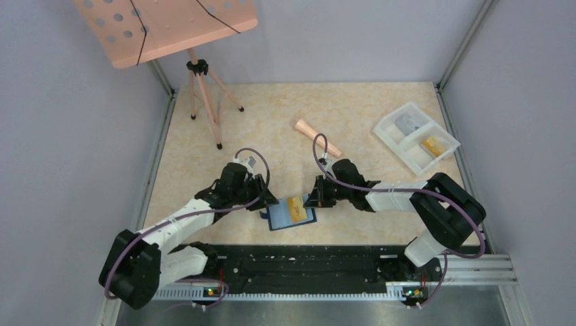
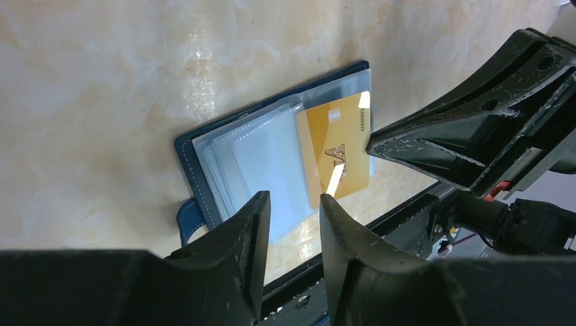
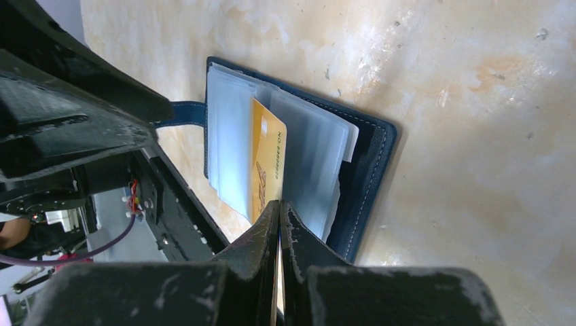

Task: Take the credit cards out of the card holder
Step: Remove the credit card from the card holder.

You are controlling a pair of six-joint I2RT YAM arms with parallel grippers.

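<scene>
Beige marbled tabletop (image 1: 353, 115), grey walls (image 1: 353, 41); card holder (image 1: 278, 219) open; left jaws apart, right jaws tight on gold card (image 1: 296, 208)

I count one card holder (image 1: 278, 217), one gold card (image 1: 296, 209) lower centre, another gold card (image 1: 432, 145) at right, one white tray (image 1: 392, 145), one stand (image 1: 170, 27)

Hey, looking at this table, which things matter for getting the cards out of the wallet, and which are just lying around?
Job in hand: card holder, lying open; gold card in its sleeves, pinched by the right pincer; white tray holding a grey card and a second gold card.
Lying about: peach-coloured roll; pink perforated board on a tripod.
</scene>
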